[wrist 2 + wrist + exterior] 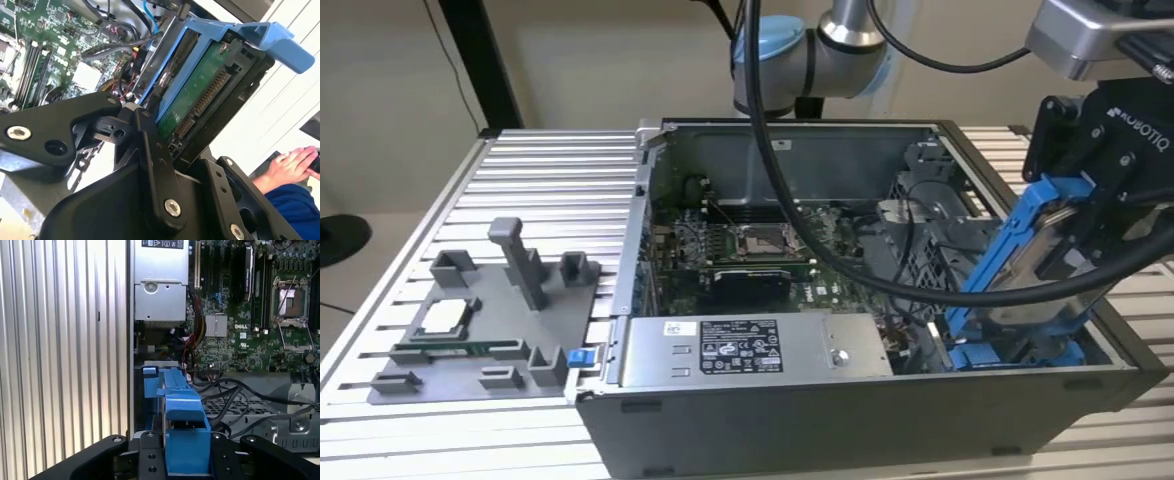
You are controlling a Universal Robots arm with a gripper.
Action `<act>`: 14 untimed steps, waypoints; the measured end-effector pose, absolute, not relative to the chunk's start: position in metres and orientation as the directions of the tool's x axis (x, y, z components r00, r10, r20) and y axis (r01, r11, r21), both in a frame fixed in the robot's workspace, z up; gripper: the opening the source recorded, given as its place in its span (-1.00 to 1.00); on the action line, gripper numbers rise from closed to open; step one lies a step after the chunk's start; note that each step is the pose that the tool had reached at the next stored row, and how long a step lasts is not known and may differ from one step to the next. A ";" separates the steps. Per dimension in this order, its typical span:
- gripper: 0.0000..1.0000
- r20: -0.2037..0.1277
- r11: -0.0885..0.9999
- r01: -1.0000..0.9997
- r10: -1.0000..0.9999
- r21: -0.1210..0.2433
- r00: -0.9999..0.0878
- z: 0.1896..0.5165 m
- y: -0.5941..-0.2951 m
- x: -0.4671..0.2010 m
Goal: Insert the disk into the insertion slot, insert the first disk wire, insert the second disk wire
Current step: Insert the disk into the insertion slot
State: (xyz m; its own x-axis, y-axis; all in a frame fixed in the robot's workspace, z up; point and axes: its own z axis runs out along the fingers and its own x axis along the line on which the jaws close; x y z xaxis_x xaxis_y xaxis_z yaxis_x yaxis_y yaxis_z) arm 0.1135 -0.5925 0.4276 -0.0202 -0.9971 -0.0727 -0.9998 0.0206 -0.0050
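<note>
The gripper (1091,235) clamps the disk (1011,272), tilted, just over the insertion slot (1017,353).

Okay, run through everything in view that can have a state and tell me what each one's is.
gripper: shut on the disk.
disk: held, tilted, lower end down by the slot, not seated.
insertion slot: disk not yet fully in.
computer case: open, side panel off.
processor socket: bare, no cooler.

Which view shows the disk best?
The second wrist view: the disk shows its green circuit board and connector close up. The exterior view shows the disk tilted over the computer case; the first wrist view, its blue frame end-on.
</note>
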 end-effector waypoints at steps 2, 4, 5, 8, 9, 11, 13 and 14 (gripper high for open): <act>-1.00 -0.073 0.021 -1.000 -0.997 -0.005 -0.020 0.424 -0.592 0.114; -1.00 -0.073 0.021 -1.000 -0.997 -0.005 -0.020 0.420 -0.591 0.114; -1.00 -0.073 0.021 -1.000 -0.997 -0.005 -0.020 0.419 -0.591 0.114; -1.00 -0.074 0.021 -1.000 -0.997 -0.005 -0.020 0.416 -0.588 0.115; -1.00 -0.074 0.021 -1.000 -0.997 -0.005 -0.020 0.415 -0.587 0.115; -1.00 -0.075 0.021 -1.000 -0.997 -0.005 -0.020 0.413 -0.586 0.115; -1.00 -0.075 0.021 -1.000 -0.997 -0.005 -0.020 0.411 -0.586 0.115; -1.00 -0.075 0.021 -1.000 -0.997 -0.005 -0.020 0.410 -0.586 0.115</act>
State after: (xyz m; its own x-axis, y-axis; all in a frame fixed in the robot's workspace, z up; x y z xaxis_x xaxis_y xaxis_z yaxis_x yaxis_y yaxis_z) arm 0.1148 -0.5861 0.4095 -0.0205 -0.9970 -0.0747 -0.9998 0.0209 -0.0049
